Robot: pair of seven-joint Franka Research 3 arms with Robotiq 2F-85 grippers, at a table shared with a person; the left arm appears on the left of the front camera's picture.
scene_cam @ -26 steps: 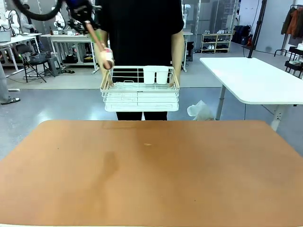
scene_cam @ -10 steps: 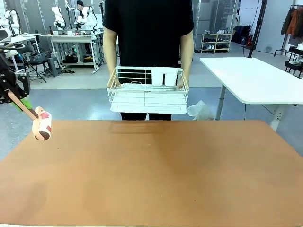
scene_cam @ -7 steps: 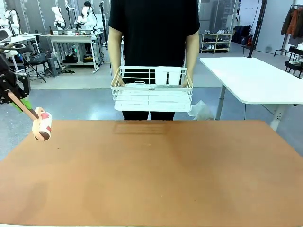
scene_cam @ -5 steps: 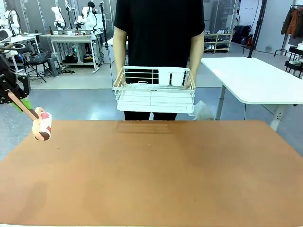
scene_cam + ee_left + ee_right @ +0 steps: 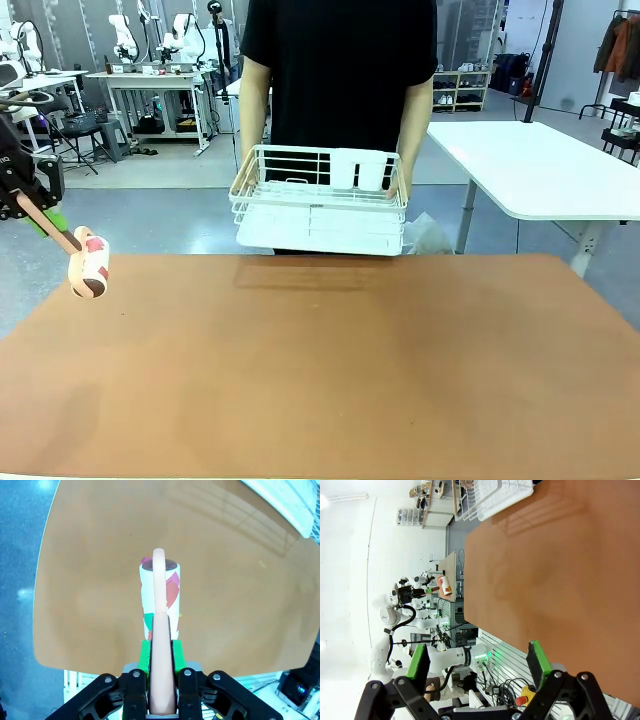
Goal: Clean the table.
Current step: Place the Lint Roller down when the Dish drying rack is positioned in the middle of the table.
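Observation:
The reddish-brown table lies bare in front of me. My left gripper hangs over the table's left edge, shut on the peach handle of a lint roller with a white, red-patterned roll. In the left wrist view the roller points out over the table from between the shut gripper. My right gripper stands open above the table, with nothing between its green pads.
A person in a black shirt stands at the far side holding a white wire rack with both hands just above the table's far edge. A white-topped table stands at the back right. The rack also appears in the right wrist view.
My left arm swung the roller from beside the rack to the table's left edge, then held still. The person shifted the rack right and lowered it toward the table.

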